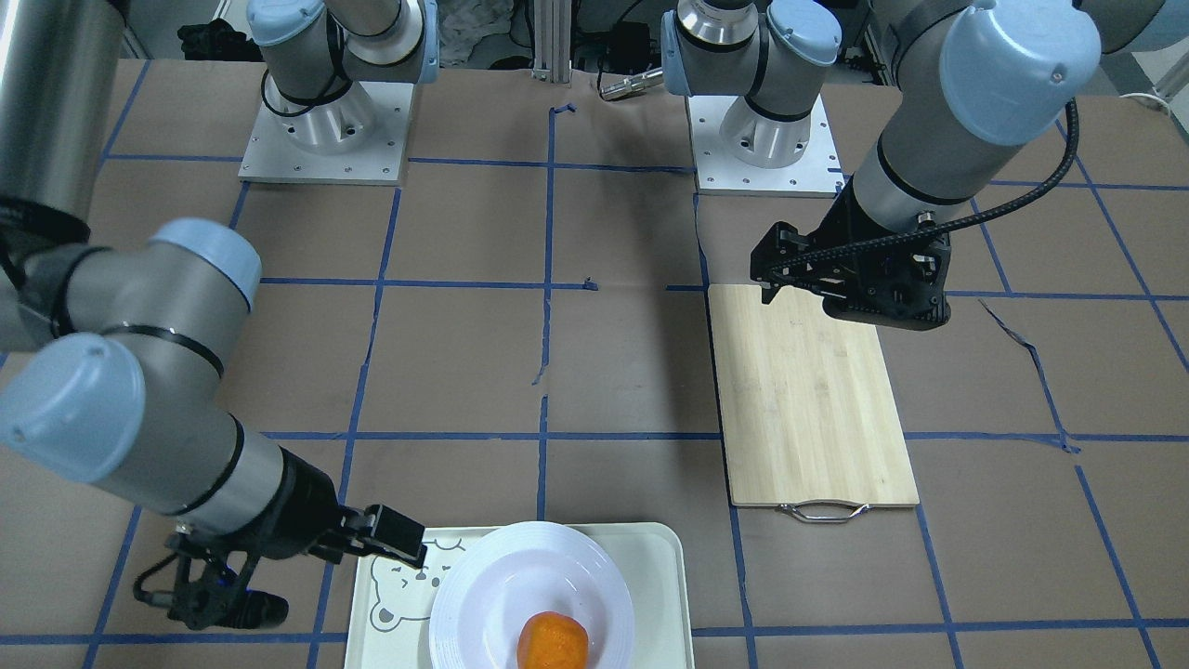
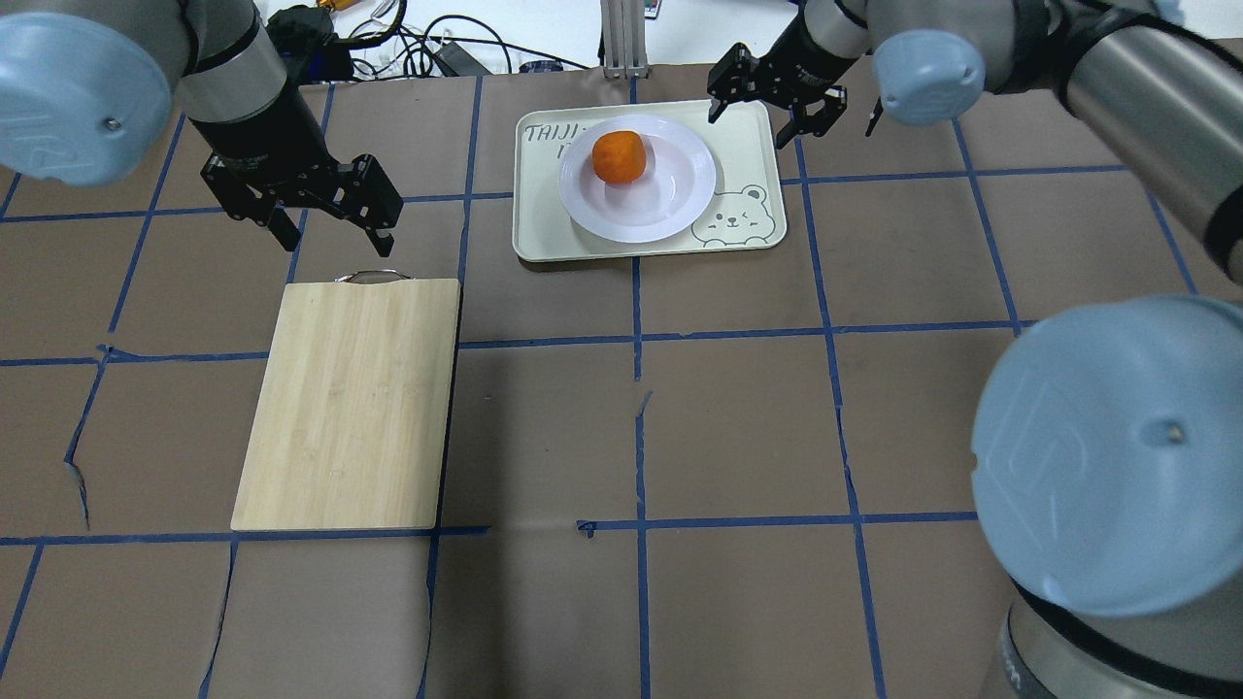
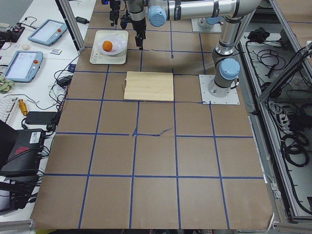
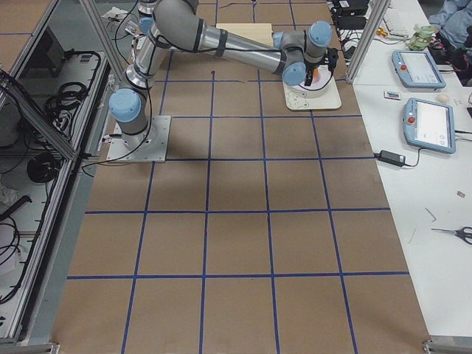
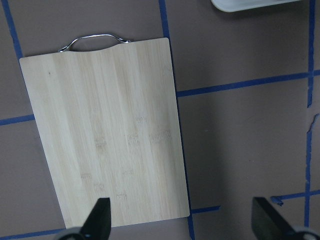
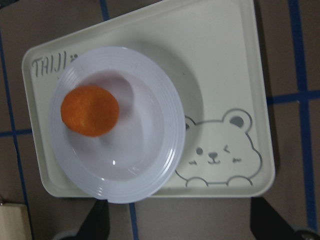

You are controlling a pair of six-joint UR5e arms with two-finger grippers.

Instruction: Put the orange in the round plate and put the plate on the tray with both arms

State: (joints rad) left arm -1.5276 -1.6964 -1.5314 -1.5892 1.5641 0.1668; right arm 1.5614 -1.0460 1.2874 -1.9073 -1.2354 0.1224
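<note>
Orange (image 2: 620, 156): sat in the well of the round plate (image 2: 680, 209), toward its upper-left side, upper centre of the overhead view.
Round plate: rested on the tray (image 2: 753, 146), over its left and middle; bear face (image 2: 743, 216) showed just beside the plate's lower-right rim.
Tray: lay flat on the table (image 2: 874, 437), top centre of frame.
Right gripper (image 2: 750, 124): jaws spread, holding nothing; hung over the tray's upper-right corner.
Left gripper (image 2: 336, 233): jaws spread, empty; upper left of frame, above the handle end of the cutting board (image 2: 350, 408).
Cutting board: left of centre, apart from the tray.
</note>
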